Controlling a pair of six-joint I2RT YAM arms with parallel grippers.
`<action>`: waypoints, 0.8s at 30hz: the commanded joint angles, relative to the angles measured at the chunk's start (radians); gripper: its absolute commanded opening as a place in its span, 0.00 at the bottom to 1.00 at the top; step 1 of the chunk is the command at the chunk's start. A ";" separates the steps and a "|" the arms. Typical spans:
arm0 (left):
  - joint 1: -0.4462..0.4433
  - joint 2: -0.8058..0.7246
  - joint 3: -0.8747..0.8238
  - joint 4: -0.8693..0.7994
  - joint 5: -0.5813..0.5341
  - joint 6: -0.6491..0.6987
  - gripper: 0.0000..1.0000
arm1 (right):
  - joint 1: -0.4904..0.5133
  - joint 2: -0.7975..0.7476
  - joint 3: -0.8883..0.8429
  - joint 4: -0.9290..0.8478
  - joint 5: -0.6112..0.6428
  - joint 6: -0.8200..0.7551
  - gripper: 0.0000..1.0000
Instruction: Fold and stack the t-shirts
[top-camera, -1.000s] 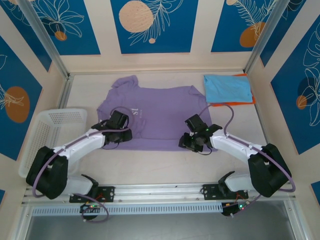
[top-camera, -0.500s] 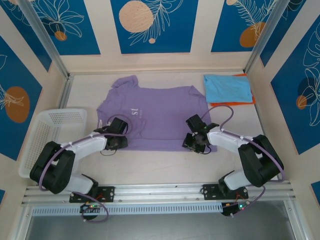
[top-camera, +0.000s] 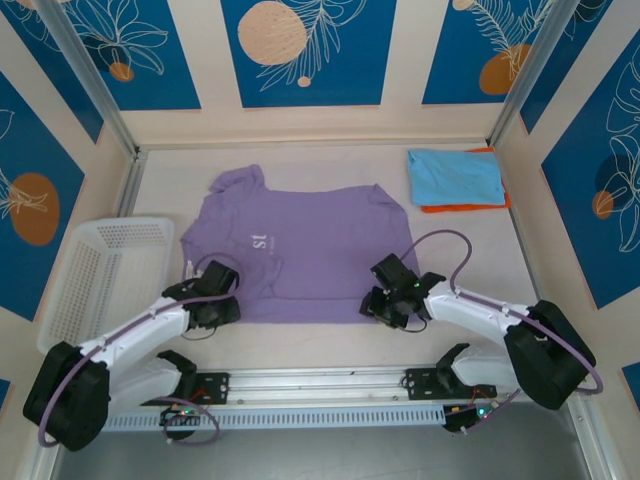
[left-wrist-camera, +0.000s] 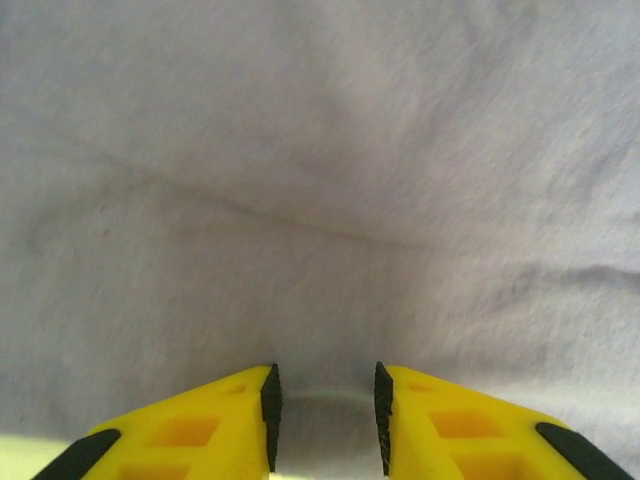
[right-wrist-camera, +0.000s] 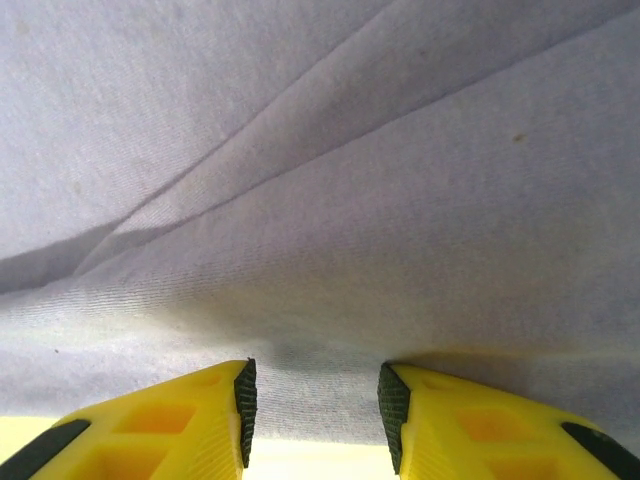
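Table (top-camera: 300, 345): purple tee (top-camera: 320, 250) lies flat; judged soft, limp, light. Left jaws and right jaws part open, each at the near edge. Hem corners look the best hold.

The large lavender t-shirt (top-camera: 305, 255) with small white chest lettering lay spread flat mid-table, collar toward the left side, while the folded light blue t-shirt (top-camera: 455, 177) rested on the orange t-shirt (top-camera: 466, 207) at the far right.
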 joint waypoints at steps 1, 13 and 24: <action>-0.009 -0.055 -0.021 -0.088 0.019 -0.029 0.33 | 0.056 -0.006 -0.064 -0.197 -0.020 0.107 0.42; -0.007 -0.052 0.237 -0.097 -0.038 0.010 0.47 | -0.015 -0.164 0.283 -0.362 0.275 -0.088 0.68; 0.177 0.424 0.784 0.014 0.092 0.099 0.75 | -0.412 0.352 0.714 -0.220 0.200 -0.519 0.50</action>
